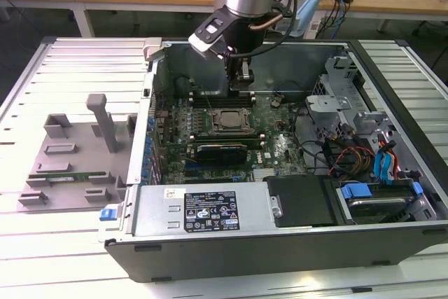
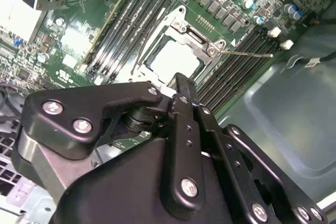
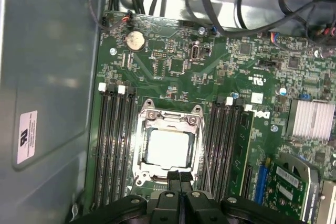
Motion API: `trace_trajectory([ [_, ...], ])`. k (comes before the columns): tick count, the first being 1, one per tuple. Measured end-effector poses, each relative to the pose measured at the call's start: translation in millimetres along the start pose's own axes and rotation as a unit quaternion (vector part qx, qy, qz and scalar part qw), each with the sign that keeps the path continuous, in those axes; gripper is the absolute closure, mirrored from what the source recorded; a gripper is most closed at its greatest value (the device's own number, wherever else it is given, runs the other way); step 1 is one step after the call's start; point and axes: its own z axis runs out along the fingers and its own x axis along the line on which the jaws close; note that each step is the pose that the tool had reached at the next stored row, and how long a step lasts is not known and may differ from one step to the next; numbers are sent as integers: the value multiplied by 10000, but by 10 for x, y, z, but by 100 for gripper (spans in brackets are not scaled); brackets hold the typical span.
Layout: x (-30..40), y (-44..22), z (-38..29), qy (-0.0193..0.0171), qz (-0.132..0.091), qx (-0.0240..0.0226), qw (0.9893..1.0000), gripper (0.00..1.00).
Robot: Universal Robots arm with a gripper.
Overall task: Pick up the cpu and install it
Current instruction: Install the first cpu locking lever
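Note:
The cpu [image 3: 168, 148] is a pale silver square lying flat inside the silver socket frame [image 3: 195, 129] on the green motherboard [image 3: 236, 72]. In the second wrist view the cpu [image 2: 173, 59] shows just beyond the black fingertips [image 2: 181, 83]. My gripper [image 3: 179, 175] hovers just off one edge of the socket, fingers pressed together with nothing between them. From the exterior view, the gripper [image 1: 241, 86] hangs inside the open computer case, slightly behind the cpu [image 1: 229, 121] and above the board.
Memory slots [image 3: 115, 145] flank the socket on both sides. A thin metal lever [image 2: 247, 53] juts out from the socket. A heatsink [image 3: 313, 119], cables [image 1: 350, 155] and drive bays [image 1: 378, 194] crowd the case. A grey fixture [image 1: 70, 152] sits on the exterior view's left.

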Motion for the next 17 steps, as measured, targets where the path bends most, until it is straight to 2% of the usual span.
trace_trajectory([
  [3, 0, 0, 0, -19, -321, -7, 9995, 89],
  [4, 0, 0, 0, -28, -477, -11, 9989, 89],
  [7, 0, 0, 0, -40, -679, -16, 9977, 89],
  [10, 0, 0, 0, -58, -967, -22, 9953, 89],
  [12, 0, 0, 0, -63, -1060, -24, 9943, 89],
  [15, 0, 0, 0, -75, -1254, -29, 9921, 89],
  [16, 0, 0, 0, -77, -1286, -29, 9917, 89],
  [17, 0, 0, 0, -82, -1365, -31, 9906, 89],
])
